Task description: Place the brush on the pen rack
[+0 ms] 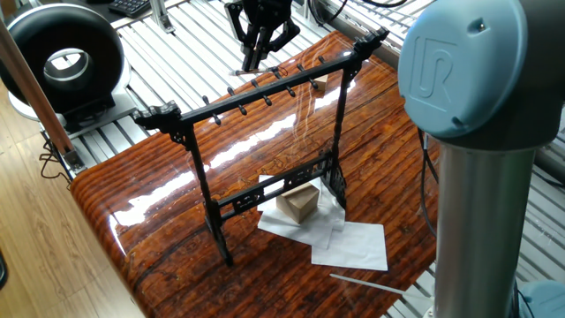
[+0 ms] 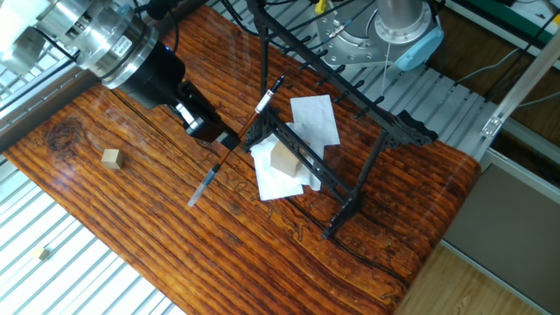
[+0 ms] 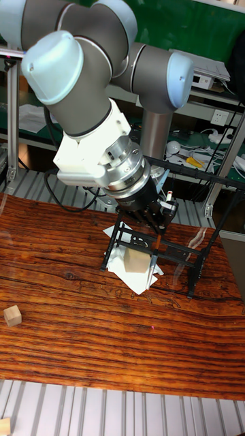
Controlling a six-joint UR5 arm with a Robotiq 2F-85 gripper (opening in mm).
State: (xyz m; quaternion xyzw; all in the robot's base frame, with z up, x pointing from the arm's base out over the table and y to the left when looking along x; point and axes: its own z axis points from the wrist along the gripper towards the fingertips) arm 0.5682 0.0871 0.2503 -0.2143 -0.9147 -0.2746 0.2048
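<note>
Tall fixed view shows the tool (image 3: 160, 221) clamped on the brush (image 2: 262, 101), held tilted above the bench (image 2: 131, 210) beside the pen rack (image 1: 265, 97).

Bright, sharp frames (glare streaks the table (image 1: 256, 141)).

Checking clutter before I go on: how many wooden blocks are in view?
3. One block sits on the paper under the rack; one alone on the table; a smaller one on the slats. The arm may hide others.
</note>
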